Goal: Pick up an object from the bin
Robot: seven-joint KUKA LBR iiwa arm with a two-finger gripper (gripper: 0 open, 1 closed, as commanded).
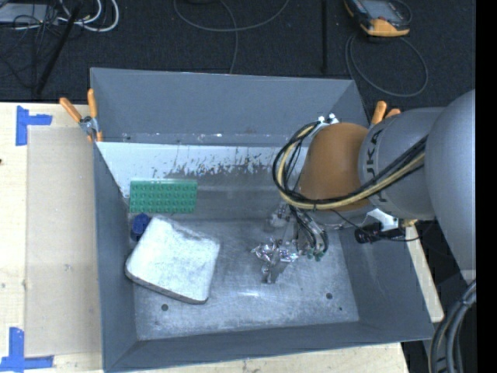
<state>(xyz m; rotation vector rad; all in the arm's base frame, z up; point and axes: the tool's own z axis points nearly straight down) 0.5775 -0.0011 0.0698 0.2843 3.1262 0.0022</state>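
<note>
Ctr-right in bin [225, 119], pincer [271, 264] down near floor.

Right of the white foam pad [172, 259] the bin floor [233, 301] lies open; behind the pad, 2 obstacles: green studded plate [163, 196], small blue piece [140, 224].

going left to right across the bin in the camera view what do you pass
white pad → gripper → orange wrist cover. The green studded plate and the small blue thing share the pad's stretch, so they are left out.
</note>
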